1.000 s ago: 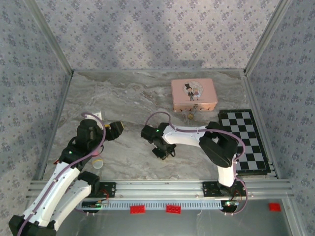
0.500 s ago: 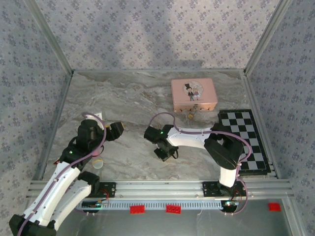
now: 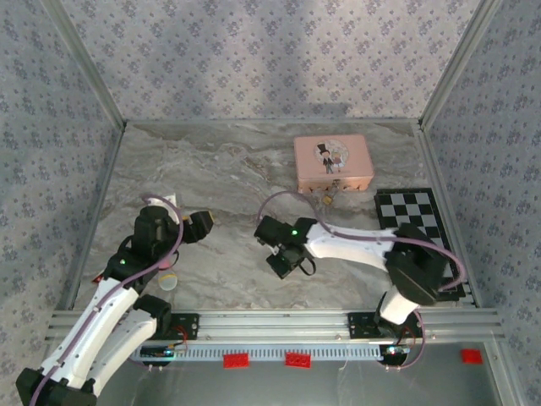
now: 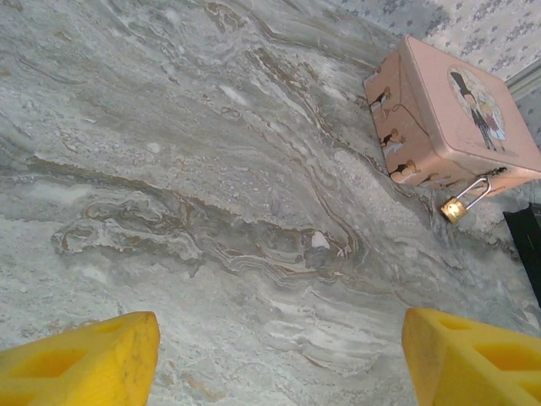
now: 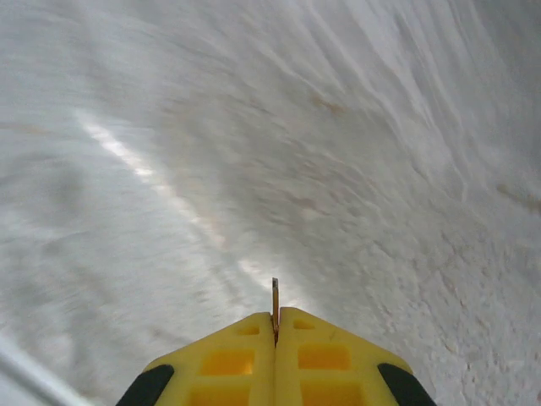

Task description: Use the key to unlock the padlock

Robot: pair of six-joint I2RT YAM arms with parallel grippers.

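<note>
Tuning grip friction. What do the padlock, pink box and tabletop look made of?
Padlock: brass-coloured metal body with a slight shine. Its thin silvery shackle looks like steel.
Pink box: probably painted tin, with smooth satin faces, a printed picture on the lid and small metal fittings along one side.
Tabletop: looks like matte grey veined marble, though it could be printed laminate.

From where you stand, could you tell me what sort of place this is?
Probably a lab test cell: patterned panels on an aluminium frame box in a marble-look table, left arm and right arm bolted at its edge.
</note>
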